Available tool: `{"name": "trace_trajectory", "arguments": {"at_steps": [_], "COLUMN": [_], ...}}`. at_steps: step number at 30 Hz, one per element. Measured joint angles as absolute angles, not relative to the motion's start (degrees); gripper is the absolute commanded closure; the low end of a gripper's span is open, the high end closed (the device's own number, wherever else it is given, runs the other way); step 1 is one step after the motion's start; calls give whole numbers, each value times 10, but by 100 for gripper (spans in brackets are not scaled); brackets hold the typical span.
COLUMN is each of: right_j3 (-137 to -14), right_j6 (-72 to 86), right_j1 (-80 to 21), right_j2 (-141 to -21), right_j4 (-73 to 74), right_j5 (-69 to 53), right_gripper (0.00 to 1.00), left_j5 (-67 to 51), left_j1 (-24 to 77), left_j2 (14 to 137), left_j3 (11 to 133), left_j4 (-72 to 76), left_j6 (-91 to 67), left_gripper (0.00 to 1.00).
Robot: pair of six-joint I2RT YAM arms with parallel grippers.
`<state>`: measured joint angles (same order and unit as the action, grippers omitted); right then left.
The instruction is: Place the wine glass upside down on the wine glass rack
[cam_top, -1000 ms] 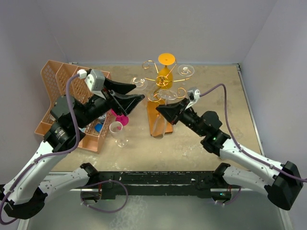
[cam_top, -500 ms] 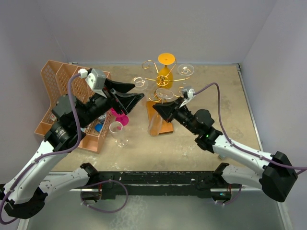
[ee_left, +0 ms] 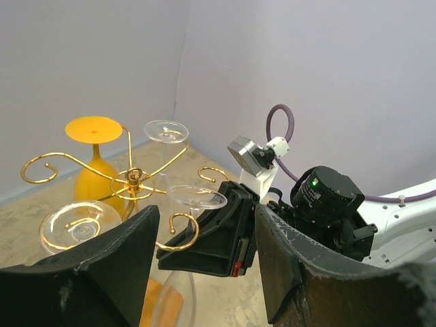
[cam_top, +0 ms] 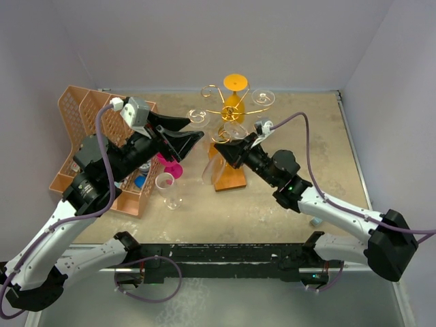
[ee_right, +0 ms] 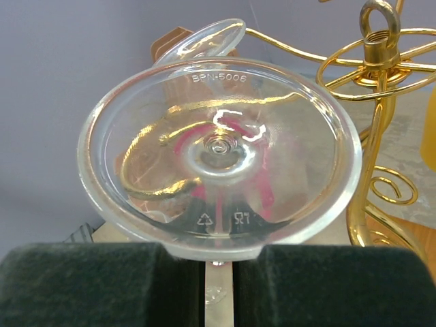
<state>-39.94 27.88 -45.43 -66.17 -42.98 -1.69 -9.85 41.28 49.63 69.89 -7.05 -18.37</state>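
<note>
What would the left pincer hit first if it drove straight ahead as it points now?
Probably the right pincer, shut on the clear wine glass by the gold rack; both sit dead ahead between the left pincer's open fingers. How far off is unclear.

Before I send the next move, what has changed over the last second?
The right gripper, shut on the wine glass, carried it left, closer in to the wine glass rack. The left gripper stayed open and raised; the yellow glass stayed hung.

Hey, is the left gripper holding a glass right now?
No, the left gripper stands open and empty; it is the right gripper that grips the clear glass by its stem.
</note>
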Motion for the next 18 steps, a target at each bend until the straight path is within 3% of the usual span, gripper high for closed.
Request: {"name": "trace_trajectory", "arguments": {"at_steps": [18], "right_j3": [-453], "right_j6": [279], "right_j1": [-457], "right_j2": [-671], "right_j4": [-324], "right_j5": [77], "right_gripper": [100], "left_j5": [-68], "left_j1": [413], "left_j2": [503], "left_j3": [699], "left_j4": [-74], "left_j6": [-188], "left_gripper": [44]}}
